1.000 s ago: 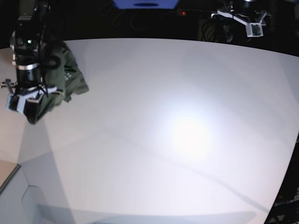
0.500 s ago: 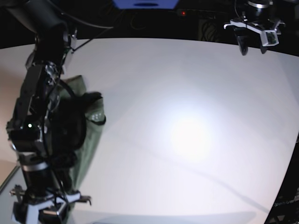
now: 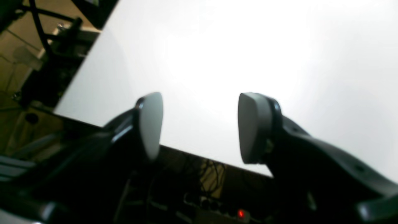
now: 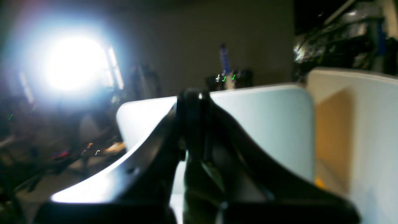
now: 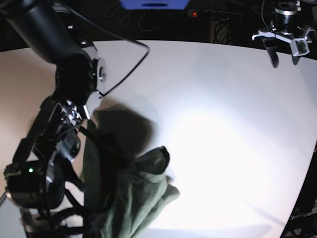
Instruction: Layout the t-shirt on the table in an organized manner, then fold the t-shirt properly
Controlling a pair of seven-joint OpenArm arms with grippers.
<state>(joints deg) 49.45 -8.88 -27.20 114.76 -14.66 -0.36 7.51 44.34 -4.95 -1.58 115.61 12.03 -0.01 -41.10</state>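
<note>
Right arm [image 5: 59, 119]: black, jointed, reaching down from the upper left of the base view across the near-left part of the table [image 5: 223, 124], its lower links folding back toward the bottom left corner. Right gripper [image 4: 192, 102]: its fingers are pressing together to a single dark ridge in the right wrist view; whether cloth is sitting between them cannot be told.

T-shirt [image 5: 133, 188]: olive green, bunched, hanging and draping in loose folds just beside the right arm at the table's near-left part, its lower end running off the bottom of the base view.

Left gripper [image 5: 284, 47]: hovering over the far right edge of the table, well apart from the t-shirt, pointing downward. Its pale pads [image 3: 252, 127] are standing apart with only bare white table showing between them.
</note>
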